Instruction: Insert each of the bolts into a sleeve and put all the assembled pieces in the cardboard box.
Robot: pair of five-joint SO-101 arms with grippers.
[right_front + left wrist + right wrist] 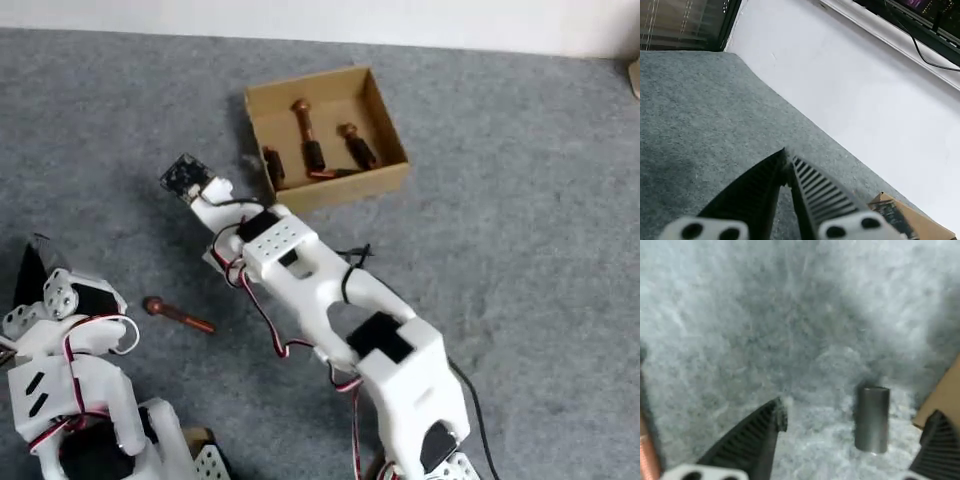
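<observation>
A grey sleeve [872,417] lies on its side on the carpet between the spread fingers of my right gripper [855,415], nearer one finger [936,437]; neither finger touches it. The right arm [290,255] reaches to just left of the cardboard box [310,85], whose edge [942,395] is beside the sleeve. Three bolt-and-sleeve pieces [308,135] lie in the box. A loose copper bolt [178,315] lies on the carpet between the arms. My left gripper [30,265] sits at the near left, raised and shut [788,162] on nothing.
Grey carpet [520,200] covers the table, with open room right of the box. A white wall [850,85] runs along the far edge. A box corner [905,220] shows past the left gripper.
</observation>
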